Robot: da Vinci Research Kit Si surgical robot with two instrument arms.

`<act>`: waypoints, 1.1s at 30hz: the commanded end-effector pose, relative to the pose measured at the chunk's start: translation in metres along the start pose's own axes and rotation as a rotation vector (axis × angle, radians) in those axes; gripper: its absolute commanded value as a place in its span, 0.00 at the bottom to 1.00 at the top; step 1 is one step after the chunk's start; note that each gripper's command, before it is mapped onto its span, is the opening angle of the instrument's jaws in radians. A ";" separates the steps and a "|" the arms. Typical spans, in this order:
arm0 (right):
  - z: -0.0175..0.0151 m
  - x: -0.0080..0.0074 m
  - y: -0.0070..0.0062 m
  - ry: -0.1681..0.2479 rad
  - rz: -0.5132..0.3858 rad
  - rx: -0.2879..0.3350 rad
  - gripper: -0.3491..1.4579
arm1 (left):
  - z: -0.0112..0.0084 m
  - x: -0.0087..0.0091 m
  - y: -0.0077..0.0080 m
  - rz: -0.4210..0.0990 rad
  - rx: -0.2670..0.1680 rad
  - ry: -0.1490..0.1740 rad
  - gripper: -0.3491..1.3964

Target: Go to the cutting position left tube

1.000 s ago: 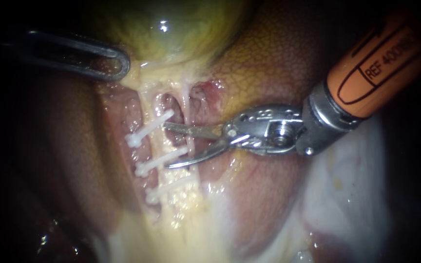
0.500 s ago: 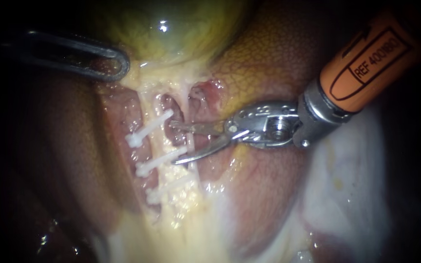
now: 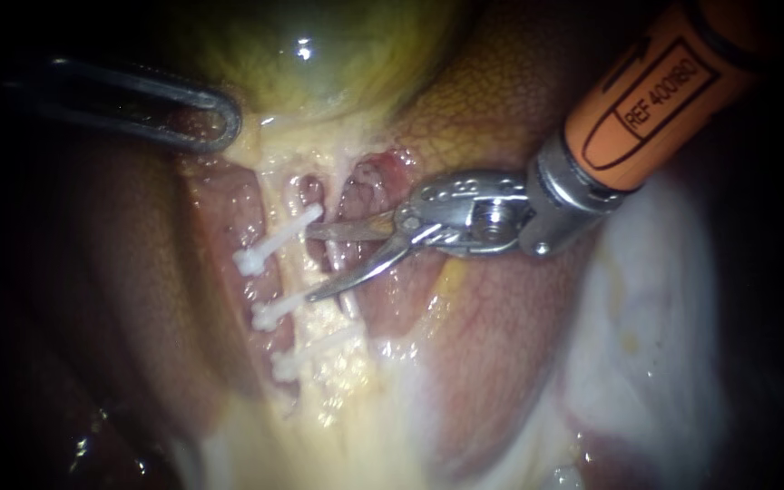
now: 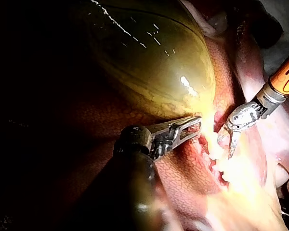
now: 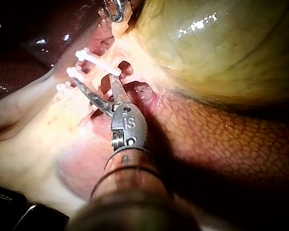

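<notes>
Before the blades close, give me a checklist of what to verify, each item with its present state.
1. Blades of the right instrument open: ok, a gap shows.
2. Clips on the left tube: ok; top clip, middle clip and bottom clip all visible.
3. Blade tips level with the stretch between top and middle clips: ok.
4. Tube fully between the blades: not ok; the tips reach only its near edge.
5. Lower blade clear of the middle clip: cannot tell; they overlap in the endoscope view.
6. Clearance from the left instrument: ok, it sits up by the gallbladder.
</notes>
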 end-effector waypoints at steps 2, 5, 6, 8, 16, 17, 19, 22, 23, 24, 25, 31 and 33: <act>0.0006 0.0002 -0.0002 0.002 -0.007 0.025 0.88 | 0.0000 0.0000 0.0000 0.000 0.000 0.000 0.00; 0.0015 0.0004 -0.0005 0.003 -0.020 0.047 0.87 | 0.0000 0.0000 0.0000 0.000 0.000 0.000 0.00; 0.0018 0.0005 -0.0006 0.008 -0.024 0.051 0.86 | 0.0000 0.0000 0.0000 0.000 0.000 0.000 0.00; 0.0022 0.0007 -0.0007 0.023 -0.032 0.061 0.85 | 0.0000 0.0000 0.0000 0.000 0.000 0.000 0.00; 0.0032 0.0012 -0.0004 0.090 -0.042 0.078 0.82 | 0.0000 0.0000 0.0000 0.000 0.000 0.000 0.00; 0.0033 0.0013 -0.0004 0.095 -0.043 0.079 0.82 | 0.0000 0.0000 0.0000 0.000 0.000 0.000 0.00; 0.0034 0.0013 -0.0003 0.115 -0.045 0.085 0.80 | 0.0000 0.0000 0.0000 0.000 0.000 0.000 0.00; 0.0038 0.0016 -0.0001 0.141 -0.049 0.096 0.79 | 0.0000 0.0000 0.0000 0.000 0.000 0.000 0.00; 0.0040 0.0017 0.0000 0.146 -0.050 0.098 0.79 | 0.0000 0.0000 0.0000 0.000 0.000 0.000 0.00; 0.0041 0.0017 0.0000 0.152 -0.045 0.100 0.78 | 0.0000 0.0000 0.0000 0.000 0.000 0.000 0.00; 0.0043 0.0018 0.0000 0.161 -0.046 0.102 0.78 | 0.0000 0.0000 0.0000 0.000 0.000 0.000 0.00; 0.0042 0.0028 -0.0004 0.211 -0.044 0.130 0.76 | 0.0000 0.0000 0.0000 0.000 0.000 0.000 0.00; 0.0040 0.0036 -0.0008 0.225 -0.036 0.138 0.76 | 0.0000 0.0000 0.0000 0.000 0.000 0.000 0.00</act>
